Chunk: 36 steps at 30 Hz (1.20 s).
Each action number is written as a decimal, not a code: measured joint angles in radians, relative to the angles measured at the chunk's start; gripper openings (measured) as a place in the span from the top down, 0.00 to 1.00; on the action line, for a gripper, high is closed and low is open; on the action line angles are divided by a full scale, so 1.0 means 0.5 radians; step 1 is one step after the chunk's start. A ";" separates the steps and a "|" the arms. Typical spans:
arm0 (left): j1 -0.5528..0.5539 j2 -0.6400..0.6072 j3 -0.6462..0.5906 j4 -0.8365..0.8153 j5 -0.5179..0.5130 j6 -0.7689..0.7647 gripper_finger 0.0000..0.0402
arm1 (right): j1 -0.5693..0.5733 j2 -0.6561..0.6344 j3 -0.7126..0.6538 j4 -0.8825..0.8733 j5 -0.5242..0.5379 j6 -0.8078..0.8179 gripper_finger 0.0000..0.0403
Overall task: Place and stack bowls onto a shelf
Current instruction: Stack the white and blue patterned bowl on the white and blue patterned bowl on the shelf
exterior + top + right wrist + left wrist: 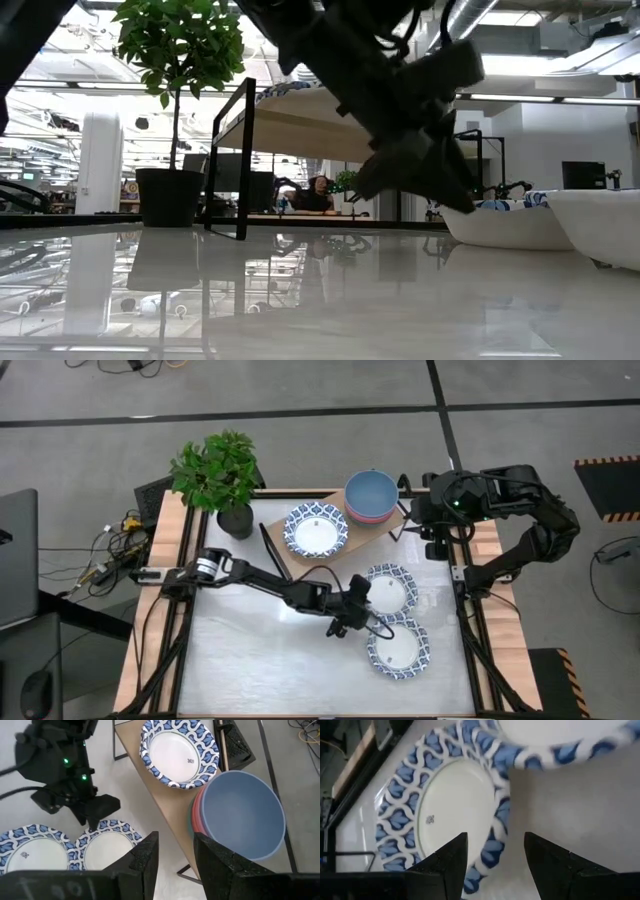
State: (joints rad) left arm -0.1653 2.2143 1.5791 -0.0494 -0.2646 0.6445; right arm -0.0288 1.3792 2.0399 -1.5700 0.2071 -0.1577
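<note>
Two patterned bowls wait below the shelf; left tool hangs part open over them. Patterned bowl and coloured stack already shelved; right tool open, empty.

No legible text, seemingly, anywhere.

Three white bowls carry a blue wave-and-leaf pattern around their rims: one on the light-wood shelf at, two on the whitish surface at and. Beside the shelf's patterned bowl, a plain blue bowl tops a pink-red one. Both arms are black, and the potted plant is leafy green in a dark pot.
</note>
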 joint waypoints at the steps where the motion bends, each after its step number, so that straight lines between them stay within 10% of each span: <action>1: 0.000 0.004 0.001 0.014 0.012 0.001 0.55 | 0.000 0.000 0.000 -0.001 0.000 0.000 0.63; 14: 0.020 0.096 0.001 0.040 -0.095 0.095 0.56 | 0.000 0.000 0.000 -0.001 0.001 0.023 0.63; 26: 0.009 0.095 0.000 0.024 -0.066 0.035 0.96 | 0.000 0.000 0.000 0.000 0.002 0.069 0.63; 36: -0.029 0.095 0.264 -0.229 -0.147 0.106 1.00 | 0.000 0.000 0.000 -0.001 0.006 0.044 0.63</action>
State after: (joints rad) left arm -0.1797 2.2620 1.7109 -0.1641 -0.3380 0.6973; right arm -0.0288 1.3792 2.0399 -1.5703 0.2103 -0.1356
